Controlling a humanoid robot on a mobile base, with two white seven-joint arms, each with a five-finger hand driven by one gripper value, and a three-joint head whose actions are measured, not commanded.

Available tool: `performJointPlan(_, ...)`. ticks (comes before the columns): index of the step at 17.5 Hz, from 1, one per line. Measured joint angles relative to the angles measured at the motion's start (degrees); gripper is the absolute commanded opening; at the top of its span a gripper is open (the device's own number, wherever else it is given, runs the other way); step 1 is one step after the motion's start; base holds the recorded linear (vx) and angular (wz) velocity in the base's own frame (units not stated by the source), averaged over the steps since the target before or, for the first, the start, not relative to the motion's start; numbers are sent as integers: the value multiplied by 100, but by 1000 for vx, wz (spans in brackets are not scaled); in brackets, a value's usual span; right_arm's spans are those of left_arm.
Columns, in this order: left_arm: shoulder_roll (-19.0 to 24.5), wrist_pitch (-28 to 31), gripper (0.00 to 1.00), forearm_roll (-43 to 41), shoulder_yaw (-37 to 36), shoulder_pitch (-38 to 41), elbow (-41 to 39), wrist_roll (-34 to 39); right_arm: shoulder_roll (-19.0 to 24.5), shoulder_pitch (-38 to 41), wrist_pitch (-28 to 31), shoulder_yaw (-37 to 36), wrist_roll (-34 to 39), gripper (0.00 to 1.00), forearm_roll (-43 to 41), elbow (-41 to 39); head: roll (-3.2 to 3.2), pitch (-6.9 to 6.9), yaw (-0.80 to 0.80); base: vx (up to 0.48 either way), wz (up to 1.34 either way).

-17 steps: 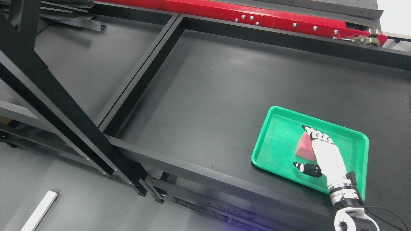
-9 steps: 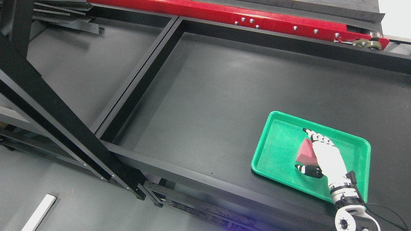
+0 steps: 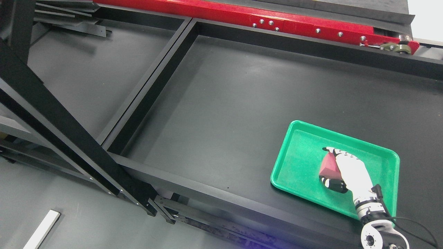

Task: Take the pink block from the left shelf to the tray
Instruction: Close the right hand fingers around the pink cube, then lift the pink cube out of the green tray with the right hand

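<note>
A pink wedge-shaped block (image 3: 327,168) lies inside the green tray (image 3: 300,156) on the dark table at the lower right. My right hand (image 3: 325,164), white with black fingertips, reaches in from the bottom right and sits over the block. Its fingers (image 3: 333,150) curl over the block's far end and its thumb presses the near end, so the hand is shut on the block. The hand covers the block's right side. My left arm does not show.
Black frame rails (image 3: 152,83) split the dark table into bays. A thick black diagonal beam (image 3: 59,128) crosses the left side. A red rail (image 3: 277,20) runs along the back. A white strip (image 3: 41,230) lies on the floor at lower left.
The fingers and thumb have drawn together onto the pink block; a second ago they stood spread around it. The whole view also shifted slightly, so the camera moved.
</note>
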Motion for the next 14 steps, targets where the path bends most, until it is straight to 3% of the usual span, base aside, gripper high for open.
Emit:
performJointPlan(3, 0, 0, 100, 0, 0, 0, 0, 0, -11, -17, 6, -5, 16, 2, -24, 49, 0, 0, 0, 0, 0)
performJointPlan(9, 0, 0, 100, 0, 0, 0, 0, 0, -68, -93, -33, -64, 51, 3, -33, 112, 0, 0, 0, -1, 8)
performJointPlan(14, 0, 0, 100, 0, 0, -1, -1, 0, -172, -182, -363, -233, -688, 3, -82, 36, 0, 0, 0, -17, 17)
